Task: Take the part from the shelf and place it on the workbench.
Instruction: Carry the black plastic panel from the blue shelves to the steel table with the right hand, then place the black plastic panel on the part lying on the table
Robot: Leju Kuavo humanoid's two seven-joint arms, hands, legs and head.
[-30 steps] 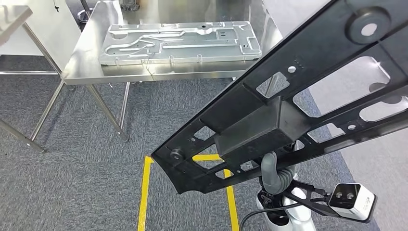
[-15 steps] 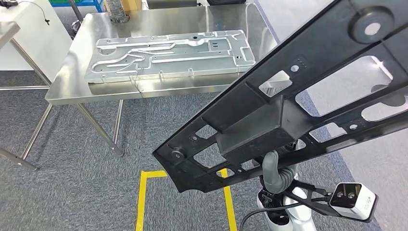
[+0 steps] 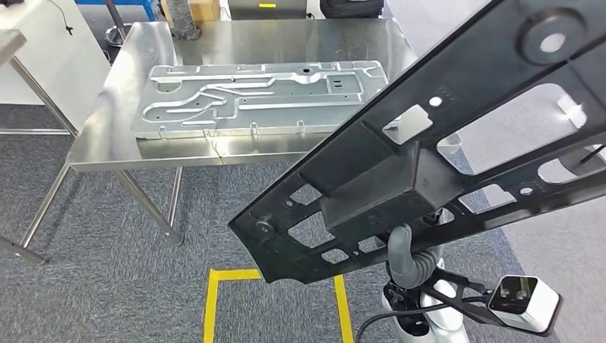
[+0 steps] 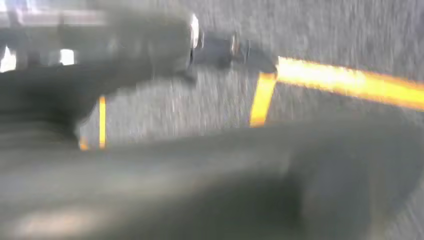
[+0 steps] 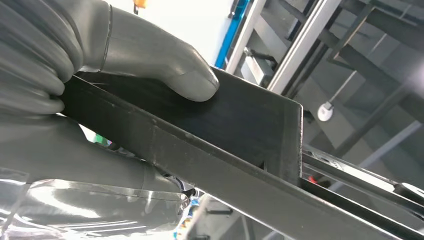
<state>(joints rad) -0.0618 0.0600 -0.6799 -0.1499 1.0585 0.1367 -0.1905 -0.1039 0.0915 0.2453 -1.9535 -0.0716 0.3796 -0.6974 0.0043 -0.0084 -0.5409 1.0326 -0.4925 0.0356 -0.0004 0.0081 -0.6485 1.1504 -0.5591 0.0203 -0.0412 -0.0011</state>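
A large black plastic frame part (image 3: pixel 429 157) with many cut-outs slants across the right of the head view, held above the floor. My right hand (image 3: pixel 409 261) grips it from below near its boxy middle section. In the right wrist view the grey thumb of the right hand (image 5: pixel 75 75) presses on the black part (image 5: pixel 240 125). The steel workbench (image 3: pixel 286 36) stands ahead, beyond the part's lower end. My left hand (image 4: pixel 175 185) is a blurred grey mass in the left wrist view, and its fingers cannot be made out.
A flat silver metal plate (image 3: pixel 257 96) with stamped channels covers much of the workbench top. A white table (image 3: pixel 43 50) stands at the far left. Yellow floor tape (image 3: pixel 214 300) marks a square on the grey carpet near my feet.
The whole view has shifted: the workbench now sits lower in the picture and shows more of its far edge. The black part stays held in the same place in the picture.
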